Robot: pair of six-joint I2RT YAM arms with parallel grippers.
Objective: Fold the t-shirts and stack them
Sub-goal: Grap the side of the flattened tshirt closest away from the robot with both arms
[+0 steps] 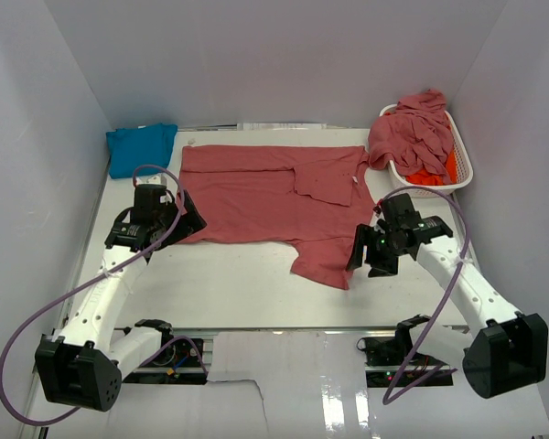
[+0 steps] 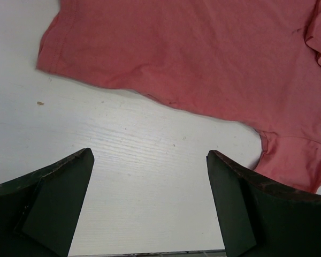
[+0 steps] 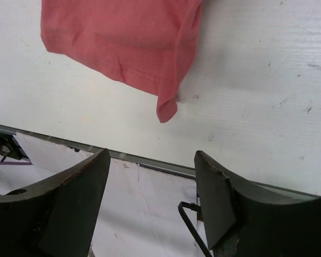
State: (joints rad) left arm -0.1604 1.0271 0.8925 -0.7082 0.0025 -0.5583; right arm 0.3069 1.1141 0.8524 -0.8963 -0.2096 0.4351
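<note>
A dusty rose-red t-shirt lies spread on the white table, partly folded, one sleeve pointing to the near edge. It shows in the left wrist view and its sleeve tip in the right wrist view. My left gripper is open and empty at the shirt's left edge. My right gripper is open and empty just right of the sleeve. A folded turquoise t-shirt lies at the back left. More rose-red shirts and an orange one are piled in the basket.
The white slatted basket stands at the back right. Grey walls close in the left, back and right sides. The table's front edge runs just below the right gripper's fingers.
</note>
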